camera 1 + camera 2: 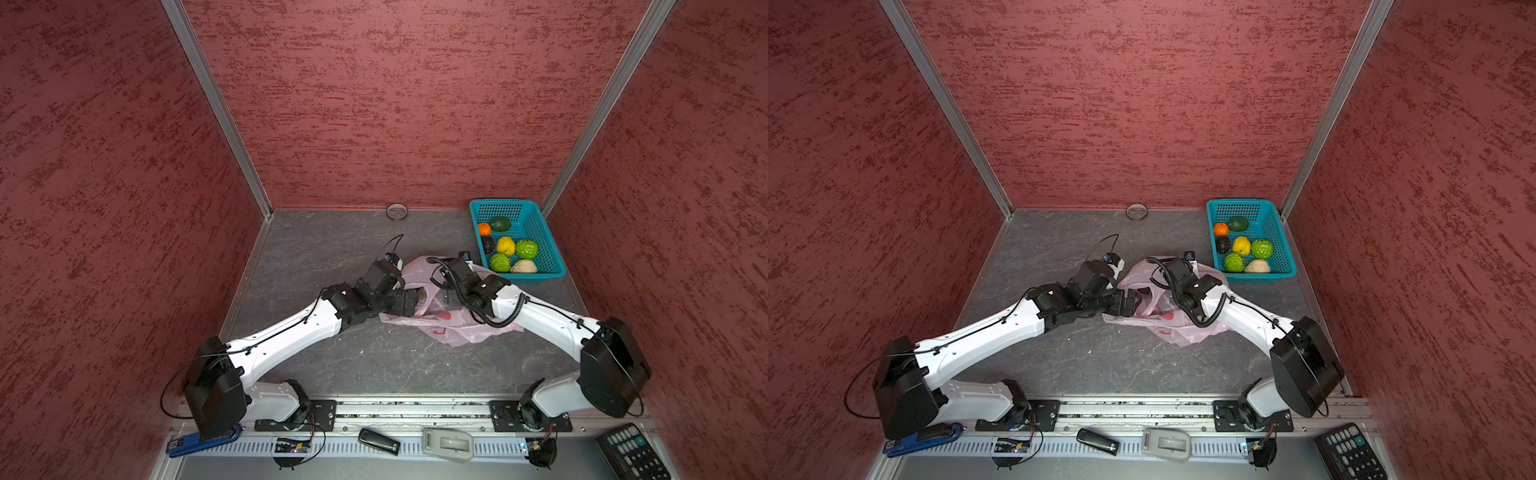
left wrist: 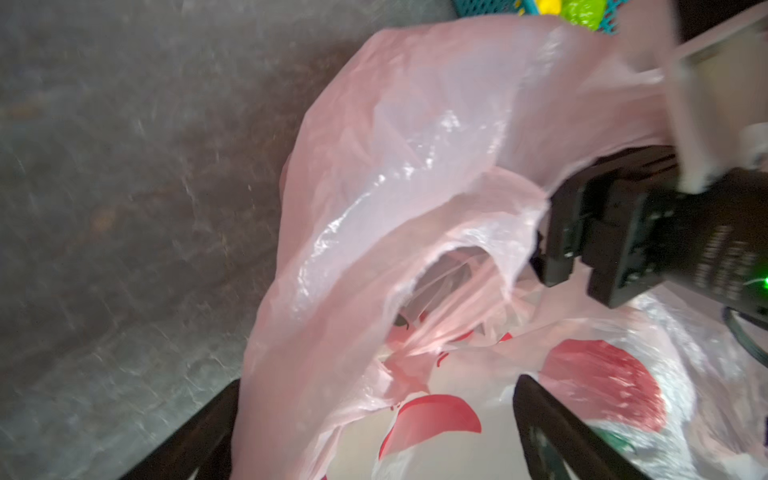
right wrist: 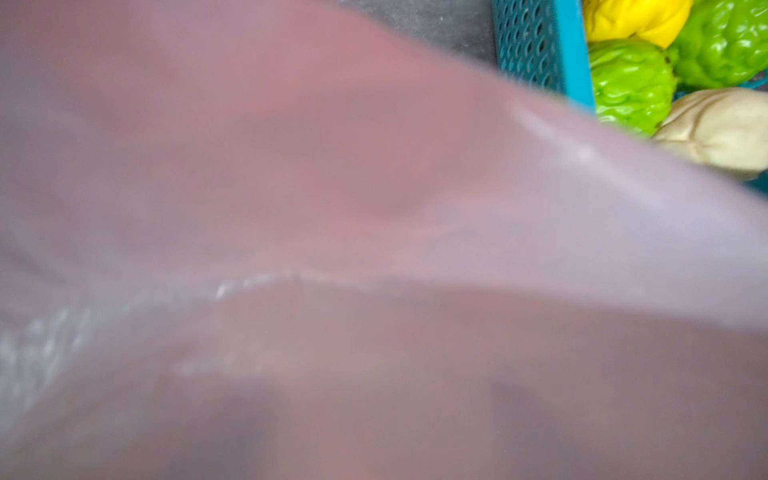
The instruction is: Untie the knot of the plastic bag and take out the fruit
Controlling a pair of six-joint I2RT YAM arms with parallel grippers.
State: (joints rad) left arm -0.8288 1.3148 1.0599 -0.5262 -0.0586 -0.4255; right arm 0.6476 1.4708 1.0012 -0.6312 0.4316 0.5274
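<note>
Grey surface (image 1: 332, 365) has the bag (image 1: 453, 328) mid-frame, fruit (image 1: 527, 248) in the basket (image 1: 505, 212) upper right, left pincer (image 2: 374, 428) and right pincer (image 2: 582, 270) both spread, so I'd hold it wide and check inside.

Right wrist view is pretty much a write-off: the plastic bag (image 3: 332, 249) fills it as one pink blur, and only a cut-off corner of the basket (image 3: 536, 45) and some fruit (image 3: 631, 79) peek in. In both top views the wrists cover the tips of the left tool (image 1: 409, 301) and right tool (image 1: 451, 296). Left wrist view chops off the left tool's fingers (image 2: 548, 428) at the edge, and I can't tell if the right tool is pinching the bag. Can't make out the knot either.
</note>
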